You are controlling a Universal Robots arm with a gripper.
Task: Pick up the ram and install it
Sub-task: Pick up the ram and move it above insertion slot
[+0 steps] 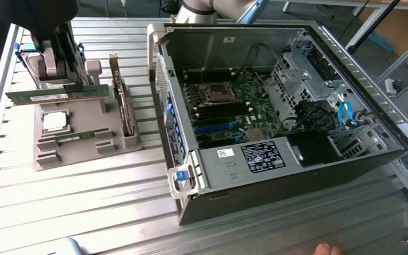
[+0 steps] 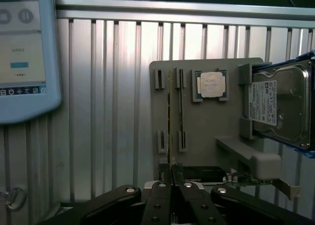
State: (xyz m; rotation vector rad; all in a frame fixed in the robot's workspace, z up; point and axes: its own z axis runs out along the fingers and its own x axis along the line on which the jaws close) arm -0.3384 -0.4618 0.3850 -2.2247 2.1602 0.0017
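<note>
Pincer (image 2: 171, 172) grips ram (image 1: 41, 97) edge, above grey tray (image 1: 83, 155).

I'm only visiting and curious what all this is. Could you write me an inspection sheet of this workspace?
Surface: ribbed metal table, carrying a grey parts holder and an open computer case.
Job's things: ram gripped at the holder; motherboard exposed inside the case.
Clutter: processor chip, second memory stick, expansion card, hard drive.
Grippers: tool shut on the ram.
Cables: blue cable inside the case.
Surroundings: touchscreen tablet; a person's fingertip at the exterior view's bottom edge.
</note>
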